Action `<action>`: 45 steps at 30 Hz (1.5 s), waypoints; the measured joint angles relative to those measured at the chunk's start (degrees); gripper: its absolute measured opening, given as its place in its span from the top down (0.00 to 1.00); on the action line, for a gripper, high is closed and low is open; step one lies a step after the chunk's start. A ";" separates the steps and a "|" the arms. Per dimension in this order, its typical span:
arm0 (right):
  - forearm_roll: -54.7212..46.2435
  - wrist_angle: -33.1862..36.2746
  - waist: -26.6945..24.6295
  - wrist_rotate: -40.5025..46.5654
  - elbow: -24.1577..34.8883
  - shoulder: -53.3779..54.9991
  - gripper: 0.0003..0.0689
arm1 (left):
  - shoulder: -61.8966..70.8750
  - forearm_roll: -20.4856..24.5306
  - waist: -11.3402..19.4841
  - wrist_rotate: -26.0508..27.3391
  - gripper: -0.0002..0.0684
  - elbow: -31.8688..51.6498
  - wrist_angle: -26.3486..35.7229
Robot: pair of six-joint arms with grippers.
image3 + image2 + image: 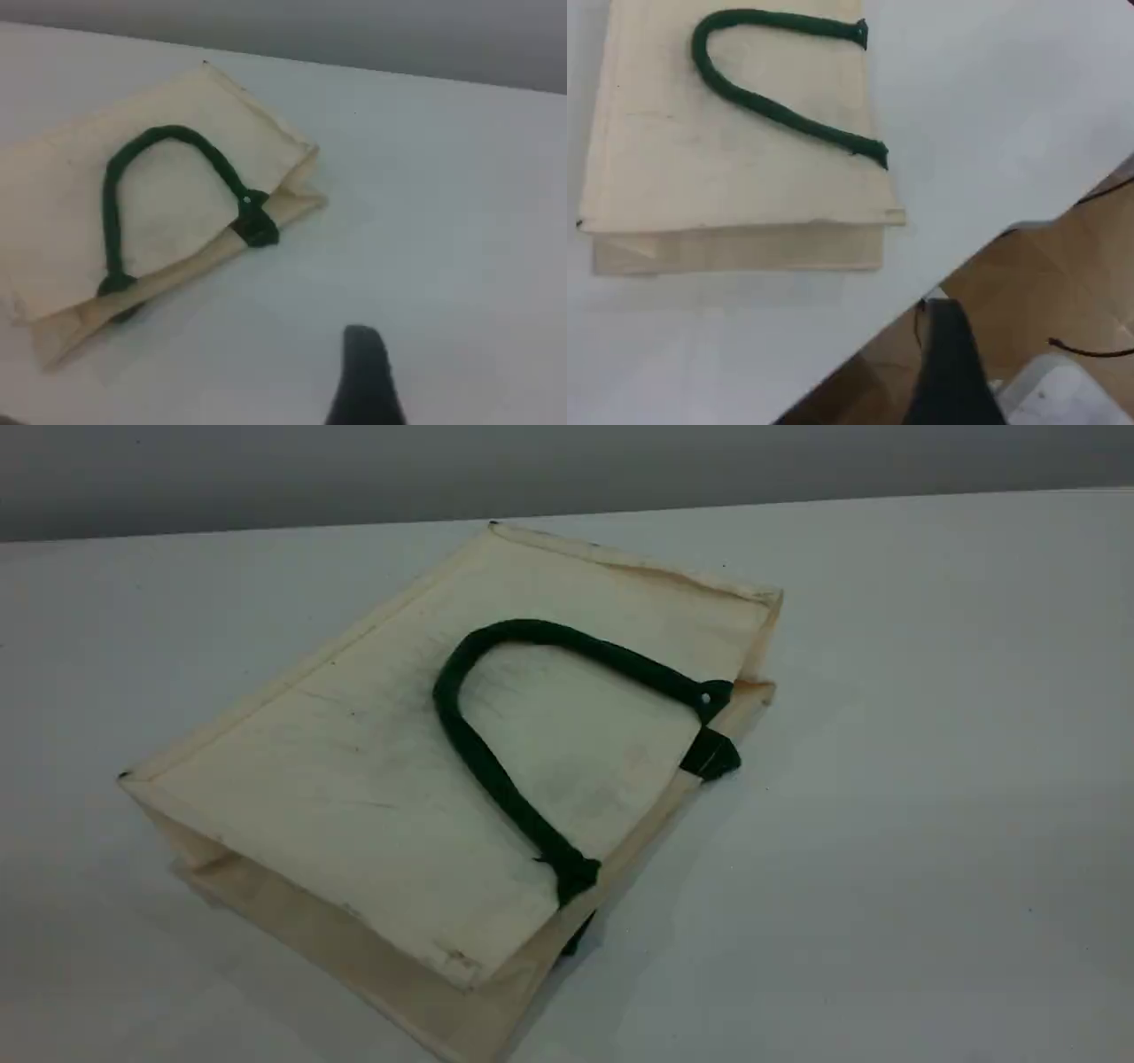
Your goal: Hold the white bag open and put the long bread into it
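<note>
The white bag lies flat on its side in the middle of the table, its mouth pressed shut and facing right. One dark green rope handle is folded back over its top face, and the end of a second one peeks out beneath. The bag also fills the upper left of the left wrist view, with that arm's dark fingertip well clear of it, past the table edge. In the right wrist view the bag lies at left, and the dark fingertip hovers over bare table to its right. The long bread is out of view. Neither arm shows in the scene view.
The table's edge runs diagonally through the left wrist view, with wooden floor, black cables and a pale object beyond it. A grey wall stands behind the table.
</note>
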 joint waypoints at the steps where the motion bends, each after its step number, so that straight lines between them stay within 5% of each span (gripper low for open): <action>1: 0.00 0.00 0.00 0.00 0.00 0.00 0.33 | -1.23 0.13 0.00 1.12 0.36 1.85 -0.57; 11: 0.00 0.00 0.00 0.00 0.00 0.00 0.33 | -8.26 4.89 0.00 1.63 0.36 8.62 -2.25; 33: 0.93 0.05 -2.37 -0.06 0.00 0.00 0.33 | -8.30 4.83 0.84 1.68 0.36 8.62 -2.44; 37: 0.94 0.05 -8.37 -0.06 0.00 0.00 0.33 | -8.30 4.83 6.14 1.68 0.36 8.62 -2.44; 45: 1.09 0.09 -13.98 -0.06 0.00 0.00 0.33 | -8.30 4.83 24.11 1.68 0.36 8.62 -2.44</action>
